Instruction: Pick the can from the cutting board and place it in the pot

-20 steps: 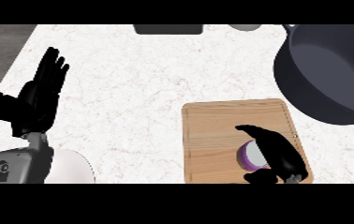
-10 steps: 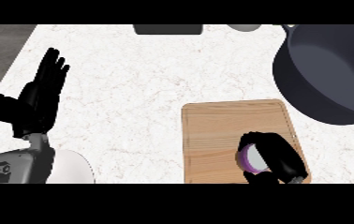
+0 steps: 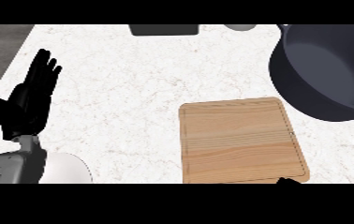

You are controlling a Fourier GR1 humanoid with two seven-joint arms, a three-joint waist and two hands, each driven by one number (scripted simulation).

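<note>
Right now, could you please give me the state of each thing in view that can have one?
cutting board: flat on the counter, nothing on it.
pot: upright, open, inside looks bare, can not in view.
left hand: open, fingers up, resting at the left edge.
right hand: only a tip shows at the lower edge, state cannot be told.

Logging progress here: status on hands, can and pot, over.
Left hand open, resting at counter's left edge. Right hand barely showing at bottom edge, state unclear. Can not visible; cutting board bare. Pot at upper right, nothing in it.
</note>
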